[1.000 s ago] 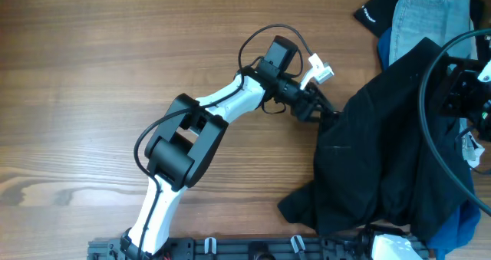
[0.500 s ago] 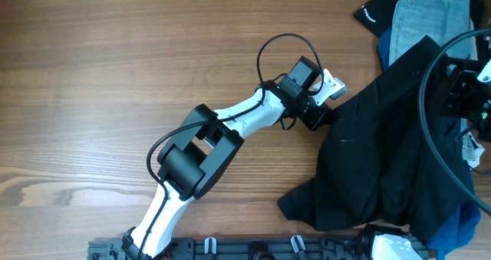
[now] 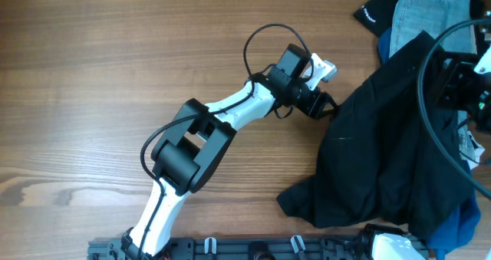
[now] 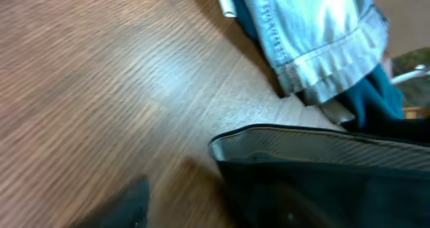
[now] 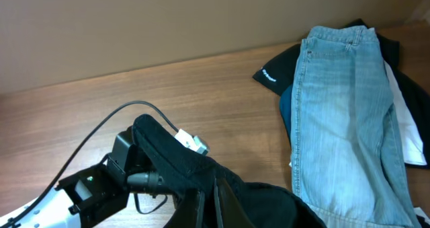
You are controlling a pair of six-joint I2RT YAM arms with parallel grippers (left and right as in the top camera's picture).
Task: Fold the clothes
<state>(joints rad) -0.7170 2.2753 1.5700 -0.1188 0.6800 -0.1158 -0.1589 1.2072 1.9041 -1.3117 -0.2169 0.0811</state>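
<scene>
The black shorts (image 3: 383, 153) lie heaped at the right of the table, with one part lifted. My right gripper (image 3: 454, 83) is shut on a raised fold of them (image 5: 175, 154), its fingers pinched together (image 5: 211, 201). My left gripper (image 3: 326, 108) is at the shorts' left edge. In the left wrist view its jaws (image 4: 211, 211) are open. One finger is over bare wood and the other is dim under the black cloth (image 4: 322, 194). The pale grey inner waistband (image 4: 302, 147) lies just ahead of it.
Light-blue jeans (image 3: 430, 11) (image 5: 342, 120) lie at the back right, partly over a small black piece with white print (image 3: 372, 13) (image 5: 275, 70). A blue garment (image 3: 460, 222) shows under the shorts at the front right. The left arm (image 3: 230, 106) stretches across the middle.
The left gripper pushed right into the shorts' edge, then drew back a little up and left. The shorts' left edge shifted slightly. The right gripper still holds the raised fold.
</scene>
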